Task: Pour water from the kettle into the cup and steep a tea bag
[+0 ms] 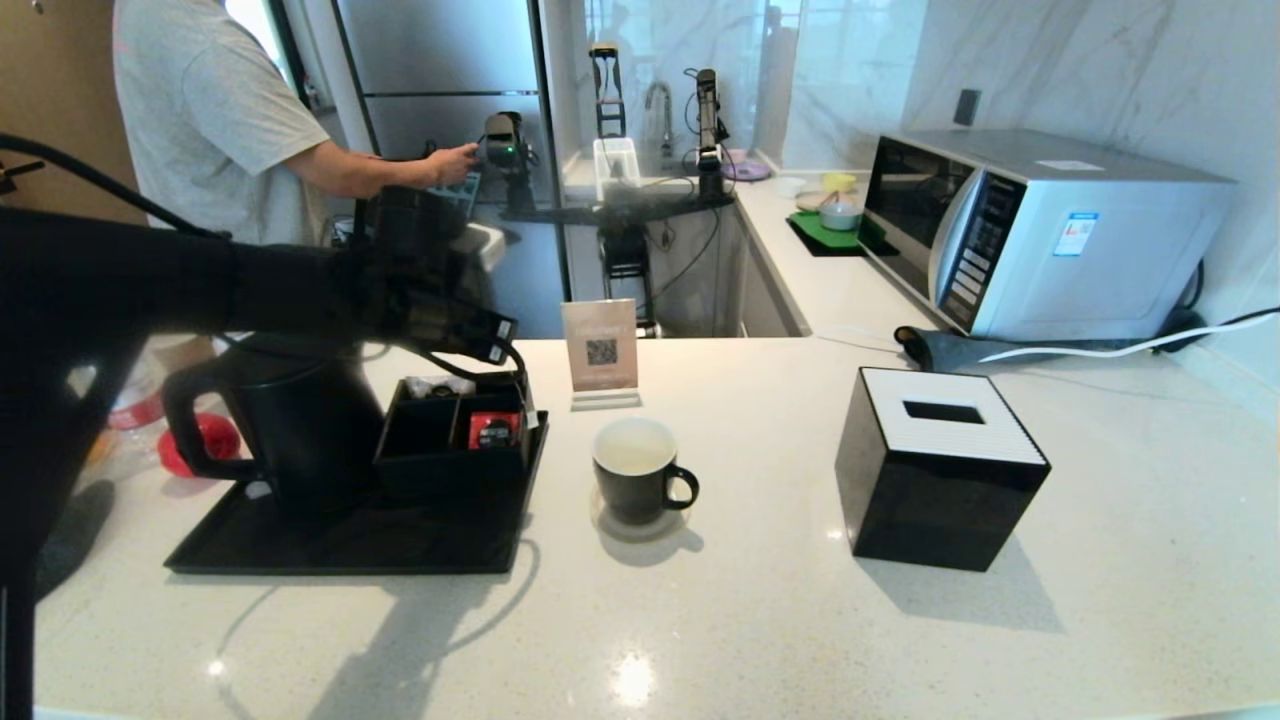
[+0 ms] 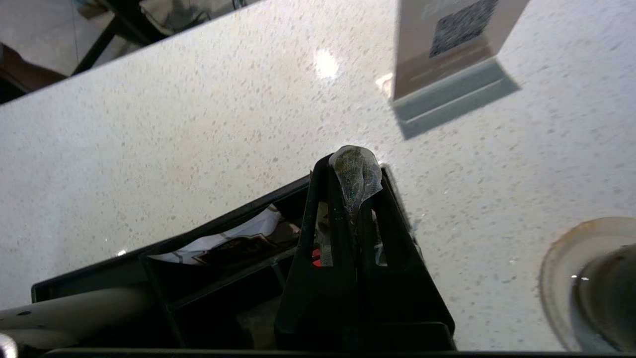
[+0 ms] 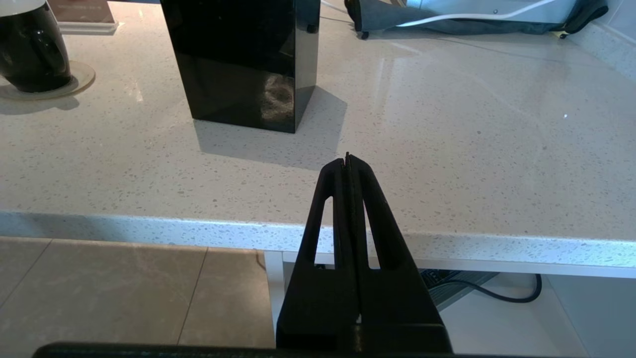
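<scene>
The left gripper [image 2: 354, 166], jaws clamped on a tea bag [image 2: 357, 171] above the organizer box [image 1: 455, 440], has the cup [image 1: 640, 482] waiting toward the worktop's middle.

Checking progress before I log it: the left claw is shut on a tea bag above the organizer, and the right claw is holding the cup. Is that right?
Not quite. The left claw is shut on the tea bag above the organizer, but the right claw holds nothing. The right wrist view shows it shut and empty at the counter edge; the cup stands alone.
</scene>
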{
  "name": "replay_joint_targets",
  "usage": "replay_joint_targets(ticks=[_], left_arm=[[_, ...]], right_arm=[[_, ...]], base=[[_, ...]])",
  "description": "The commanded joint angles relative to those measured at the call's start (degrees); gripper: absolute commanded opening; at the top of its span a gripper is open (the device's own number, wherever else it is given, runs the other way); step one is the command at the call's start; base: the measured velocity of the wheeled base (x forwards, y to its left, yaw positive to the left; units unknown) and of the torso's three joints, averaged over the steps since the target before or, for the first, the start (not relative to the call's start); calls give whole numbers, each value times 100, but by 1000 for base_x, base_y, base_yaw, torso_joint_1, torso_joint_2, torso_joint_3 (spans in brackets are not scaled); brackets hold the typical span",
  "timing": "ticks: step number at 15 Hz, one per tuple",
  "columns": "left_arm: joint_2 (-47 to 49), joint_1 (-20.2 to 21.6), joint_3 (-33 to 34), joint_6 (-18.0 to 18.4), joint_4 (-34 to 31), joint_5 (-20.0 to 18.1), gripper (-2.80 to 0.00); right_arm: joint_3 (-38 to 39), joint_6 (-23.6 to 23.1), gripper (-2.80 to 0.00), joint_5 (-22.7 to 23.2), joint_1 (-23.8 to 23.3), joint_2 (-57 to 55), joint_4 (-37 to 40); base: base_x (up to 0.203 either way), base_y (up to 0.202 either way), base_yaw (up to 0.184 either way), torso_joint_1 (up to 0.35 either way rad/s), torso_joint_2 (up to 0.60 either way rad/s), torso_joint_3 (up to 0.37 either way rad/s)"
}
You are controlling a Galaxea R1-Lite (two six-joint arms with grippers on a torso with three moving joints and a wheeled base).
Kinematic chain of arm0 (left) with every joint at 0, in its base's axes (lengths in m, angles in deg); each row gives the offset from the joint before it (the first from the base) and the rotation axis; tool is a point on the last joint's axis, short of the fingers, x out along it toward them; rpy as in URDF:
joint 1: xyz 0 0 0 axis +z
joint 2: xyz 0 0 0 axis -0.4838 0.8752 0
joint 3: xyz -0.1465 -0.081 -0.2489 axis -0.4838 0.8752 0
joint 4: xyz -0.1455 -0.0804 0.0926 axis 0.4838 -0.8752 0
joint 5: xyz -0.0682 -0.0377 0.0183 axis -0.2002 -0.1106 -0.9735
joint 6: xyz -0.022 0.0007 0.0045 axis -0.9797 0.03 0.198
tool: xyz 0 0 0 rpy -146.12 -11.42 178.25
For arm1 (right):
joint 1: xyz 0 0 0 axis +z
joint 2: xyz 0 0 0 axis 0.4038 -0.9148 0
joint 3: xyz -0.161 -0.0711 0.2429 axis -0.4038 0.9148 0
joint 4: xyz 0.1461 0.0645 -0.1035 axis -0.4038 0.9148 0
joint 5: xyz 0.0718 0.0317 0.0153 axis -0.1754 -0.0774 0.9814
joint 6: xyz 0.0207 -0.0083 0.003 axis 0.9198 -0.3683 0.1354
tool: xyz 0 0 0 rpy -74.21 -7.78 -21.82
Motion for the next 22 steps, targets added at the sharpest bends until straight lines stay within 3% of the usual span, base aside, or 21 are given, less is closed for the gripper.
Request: replay_joint_targets(ticks=[1,7,11,13,17,22], left_arm=[[-405,-7,201,-1,206,-11,-280],[-1391,-96,1079,-44,1209,9,-280],[-2166,-101,1426,-98,1295,-53,-280],[-2490,-163,1456,-317,1269,-98,-280],[-3052,-708,1480,-866,1235,-146,-280],[-3605,-1535,1902,-1229,1127,-145,-280]], right_arm=[[0,-3,-280,7,2,-7,-1],[0,-3,-280,2,2,-7,-1],[0,-3,-280,2,11,-7,-1],[-2,-3,-280,2,6,-7,-1],[0,-3,-280,2,2,-7,-1],[0,-3,-280,2,2,-7,-1]], base=[[0,0,0,0,0,0],[0,0,0,0,0,0],[0,0,0,0,0,0],[0,0,0,0,0,0],[0,0,0,0,0,0],[0,0,0,0,0,0]])
